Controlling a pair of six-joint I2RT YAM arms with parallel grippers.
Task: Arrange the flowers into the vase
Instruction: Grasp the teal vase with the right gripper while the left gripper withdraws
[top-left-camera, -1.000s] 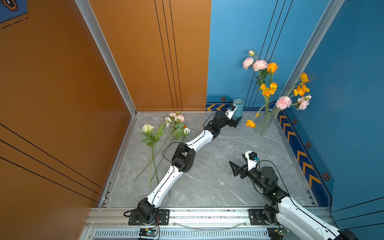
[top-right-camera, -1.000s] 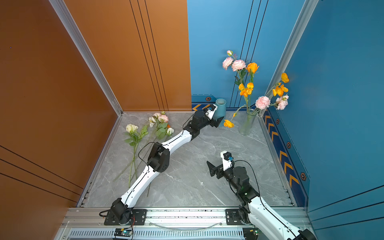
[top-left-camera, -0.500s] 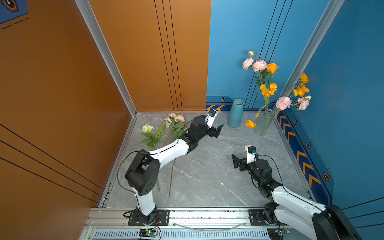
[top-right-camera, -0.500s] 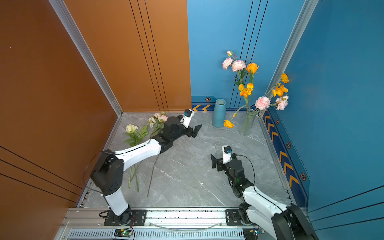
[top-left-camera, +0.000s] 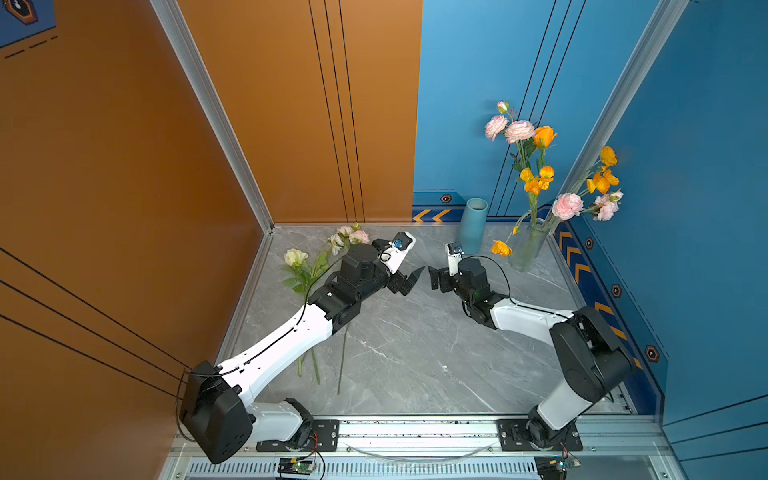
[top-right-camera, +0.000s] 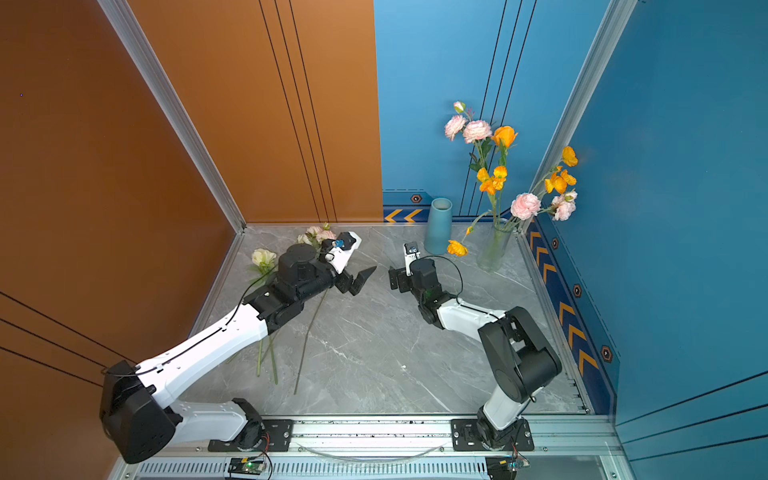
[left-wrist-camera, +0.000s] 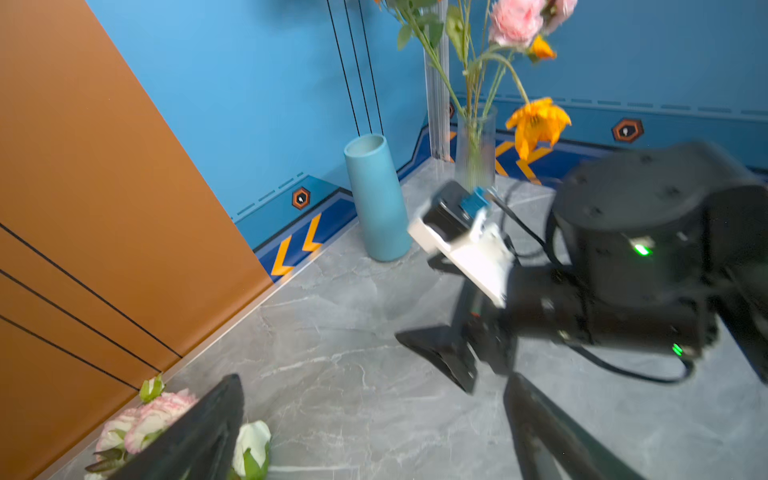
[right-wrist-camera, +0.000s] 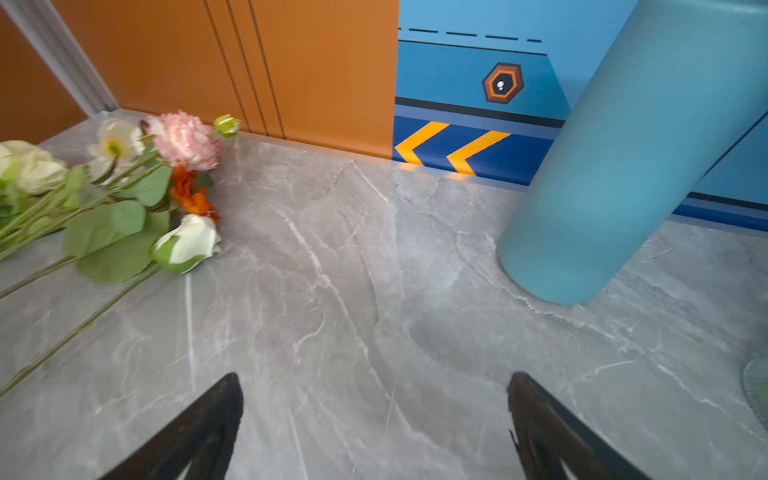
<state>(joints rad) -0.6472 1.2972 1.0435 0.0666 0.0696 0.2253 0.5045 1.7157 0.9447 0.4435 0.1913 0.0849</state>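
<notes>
A clear glass vase (top-left-camera: 528, 246) (top-right-camera: 493, 251) (left-wrist-camera: 475, 145) stands at the back right, holding several pink and orange flowers (top-left-camera: 536, 174). More loose flowers (top-left-camera: 316, 266) (top-right-camera: 266, 259) (right-wrist-camera: 124, 187) with cream, pink and orange blooms lie on the table at the back left, partly under my left arm. My left gripper (top-left-camera: 409, 280) (top-right-camera: 360, 280) (left-wrist-camera: 374, 377) is open and empty just right of those blooms. My right gripper (top-left-camera: 436, 280) (top-right-camera: 395, 279) (right-wrist-camera: 375, 376) faces it a short gap away, open and empty over bare table.
An empty blue vase (top-left-camera: 473, 226) (top-right-camera: 438, 226) (right-wrist-camera: 623, 166) stands left of the glass one, just behind my right gripper. An orange bloom (top-left-camera: 500, 248) droops between them. Orange and blue walls close the grey marble table (top-left-camera: 407, 353) on three sides.
My left gripper has drawn back from beside the blue vase toward the middle. My right gripper has moved away toward the back, and the two now face each other. Both stayed open.
</notes>
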